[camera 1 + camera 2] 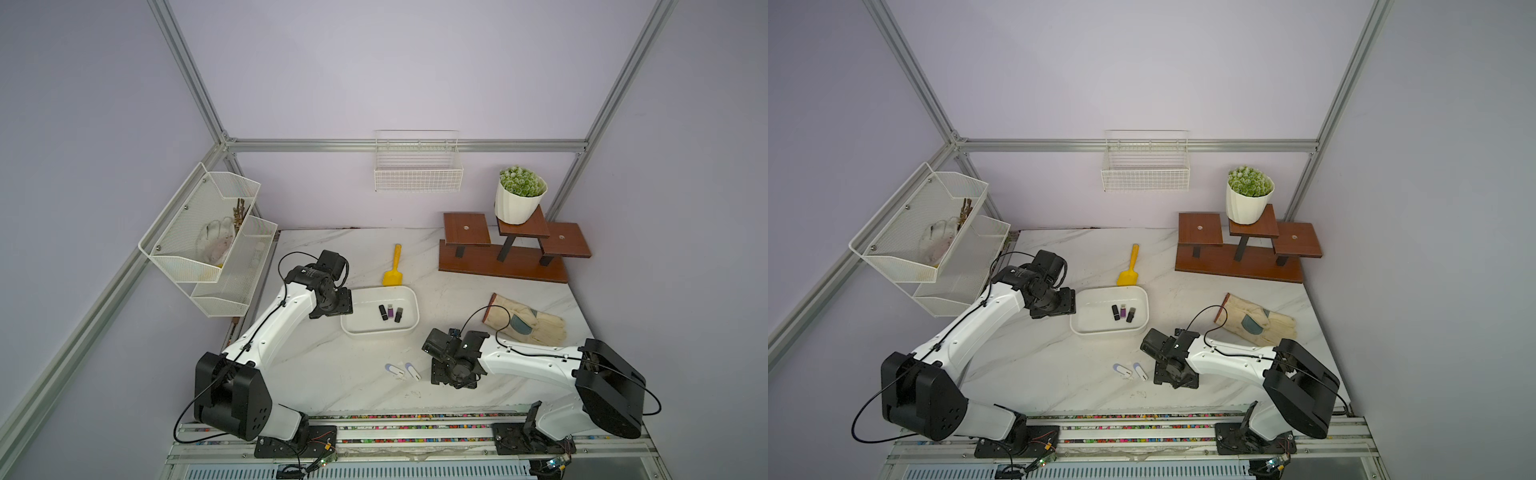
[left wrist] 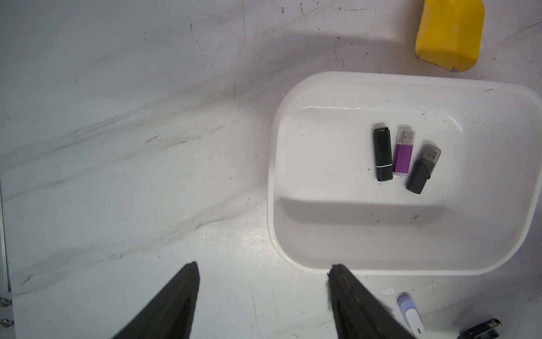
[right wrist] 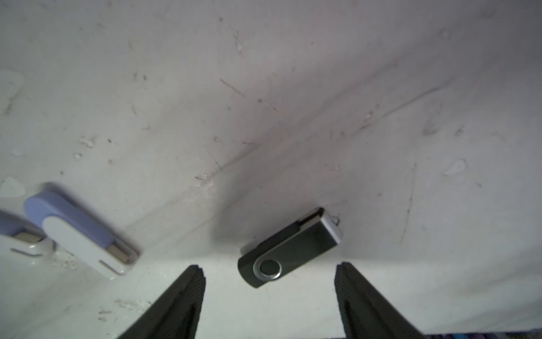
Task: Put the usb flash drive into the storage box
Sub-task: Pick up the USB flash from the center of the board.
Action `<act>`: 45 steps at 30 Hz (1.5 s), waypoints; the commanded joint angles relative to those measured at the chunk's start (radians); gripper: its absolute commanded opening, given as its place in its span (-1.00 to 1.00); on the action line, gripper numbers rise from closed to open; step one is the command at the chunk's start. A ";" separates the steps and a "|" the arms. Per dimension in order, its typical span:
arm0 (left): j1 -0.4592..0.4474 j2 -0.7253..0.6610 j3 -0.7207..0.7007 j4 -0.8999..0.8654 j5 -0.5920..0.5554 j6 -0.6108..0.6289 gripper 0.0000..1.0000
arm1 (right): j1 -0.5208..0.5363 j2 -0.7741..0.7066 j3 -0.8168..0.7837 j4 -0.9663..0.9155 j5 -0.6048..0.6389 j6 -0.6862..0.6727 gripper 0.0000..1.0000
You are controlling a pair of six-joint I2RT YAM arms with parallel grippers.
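Note:
The white storage box sits mid-table and holds three usb flash drives: black, purple and dark grey. My left gripper hovers open and empty beside the box's left end. Two white-and-lavender drives lie on the table in front of the box. A black swivel drive lies flat just ahead of my open right gripper, untouched by the fingertips. That gripper hides it in both top views.
A yellow scoop lies behind the box. A work glove lies at the right, behind my right arm. A wooden stand with a potted plant is at the back right. A wire basket and a mesh rack hang on the walls.

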 commanded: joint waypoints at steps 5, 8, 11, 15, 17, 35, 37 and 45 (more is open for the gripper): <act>-0.009 -0.026 0.004 0.021 0.007 0.000 0.48 | -0.027 0.014 -0.027 0.053 -0.003 -0.026 0.52; -0.013 -0.026 0.003 0.020 0.006 0.000 0.48 | -0.045 0.020 -0.020 0.057 0.012 -0.051 0.49; -0.015 -0.026 0.000 0.018 0.006 -0.004 0.49 | -0.065 0.038 -0.009 0.057 0.022 -0.083 0.46; -0.020 -0.027 -0.005 0.016 0.004 -0.008 0.49 | -0.071 0.050 0.005 0.054 0.030 -0.108 0.41; -0.022 -0.026 -0.006 0.014 0.001 -0.011 0.49 | -0.071 0.053 0.013 0.046 0.037 -0.113 0.37; -0.037 -0.052 -0.017 0.010 0.000 -0.015 0.51 | -0.040 0.003 -0.019 -0.016 0.037 -0.064 0.12; -0.039 -0.052 -0.025 0.010 0.000 -0.016 0.51 | -0.031 0.010 -0.030 -0.003 0.027 -0.056 0.08; -0.046 -0.072 -0.037 0.005 -0.006 -0.025 0.51 | -0.016 0.016 -0.057 0.032 0.023 -0.041 -0.08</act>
